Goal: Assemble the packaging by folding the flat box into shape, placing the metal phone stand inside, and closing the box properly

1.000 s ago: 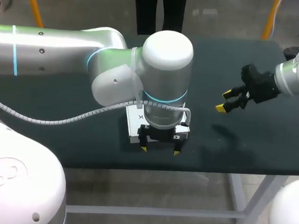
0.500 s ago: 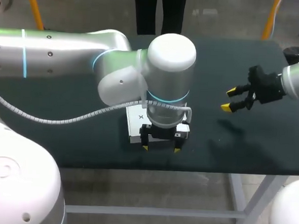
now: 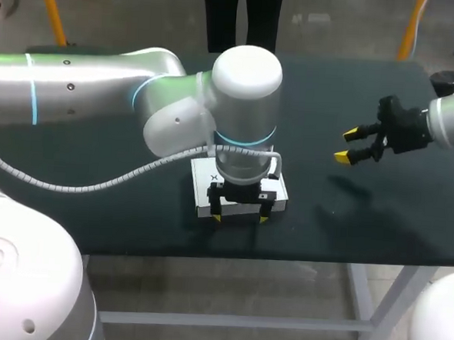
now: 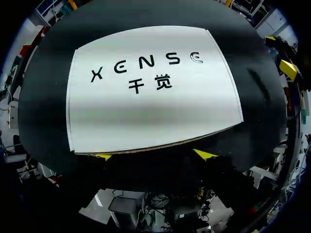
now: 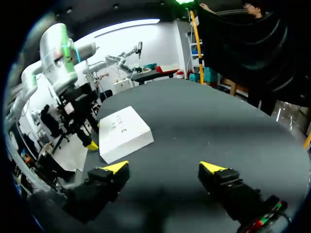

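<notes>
A: Noting fingers first: left gripper (image 3: pixel 240 218), tips spread, gripping nothing, just at the near edge of the white box (image 4: pixel 150 97)
B: Box state?
A: Lid down, lying flat on the table (image 3: pixel 362 224) by its front edge; stand not visible
B: Likely seating the front flap. Press both tips level so the box doesn't slide. Right gripper (image 3: pixel 350 145) spread, empty, well apart; could brace the far side

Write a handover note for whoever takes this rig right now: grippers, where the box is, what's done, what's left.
Left gripper: open, empty, tips at the near edge of the box.
Right gripper: open, empty, above the right side of the table, apart from the box.
Box: folded into shape, lid down, near the table's front edge.
Phone stand: not visible; probably inside, unconfirmed.
Left to do: check the closure is fully seated.
</notes>
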`<state>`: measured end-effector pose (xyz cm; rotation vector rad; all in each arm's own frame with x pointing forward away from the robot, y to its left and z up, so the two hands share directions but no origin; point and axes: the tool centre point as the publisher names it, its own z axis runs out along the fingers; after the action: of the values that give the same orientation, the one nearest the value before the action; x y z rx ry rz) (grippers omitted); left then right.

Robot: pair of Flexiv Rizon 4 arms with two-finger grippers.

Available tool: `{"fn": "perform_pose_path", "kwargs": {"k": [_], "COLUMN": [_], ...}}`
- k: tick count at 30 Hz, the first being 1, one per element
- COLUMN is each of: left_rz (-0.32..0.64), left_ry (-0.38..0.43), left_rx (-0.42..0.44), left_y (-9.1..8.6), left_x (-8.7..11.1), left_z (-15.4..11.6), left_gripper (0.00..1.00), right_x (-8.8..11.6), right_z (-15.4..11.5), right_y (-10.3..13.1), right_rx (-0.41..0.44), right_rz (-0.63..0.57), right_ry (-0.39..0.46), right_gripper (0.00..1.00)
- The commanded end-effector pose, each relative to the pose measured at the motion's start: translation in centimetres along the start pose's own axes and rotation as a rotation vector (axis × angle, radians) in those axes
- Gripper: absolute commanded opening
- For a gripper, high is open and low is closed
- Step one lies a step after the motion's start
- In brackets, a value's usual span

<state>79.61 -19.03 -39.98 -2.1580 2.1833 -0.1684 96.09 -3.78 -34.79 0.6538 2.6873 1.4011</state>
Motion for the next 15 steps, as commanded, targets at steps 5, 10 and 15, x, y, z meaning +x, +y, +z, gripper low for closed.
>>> {"fn": "perform_pose_path", "kwargs": {"k": [5, 10, 15], "left_rz": [0.0, -0.002, -0.013], "left_ry": [0.001, -0.012, -0.023], "left_rx": [-0.021, -0.029, -0.03], "left_y": [-1.8, -2.8, -3.9], "left_x": [0.0, 0.0, -0.1], "left_z": [0.3, 0.4, 0.4], "left_gripper": [1.0, 1.0, 1.0], "right_x": [-0.1, -0.1, -0.1], "right_z": [-0.1, -0.1, -0.1], "right_y": [-0.1, -0.1, -0.1], "right_rx": [-0.003, -0.003, -0.003], "right_rz": [-0.001, -0.001, -0.001], "right_ry": [0.007, 0.007, 0.007], "right_gripper": [1.0, 1.0, 1.0]}}
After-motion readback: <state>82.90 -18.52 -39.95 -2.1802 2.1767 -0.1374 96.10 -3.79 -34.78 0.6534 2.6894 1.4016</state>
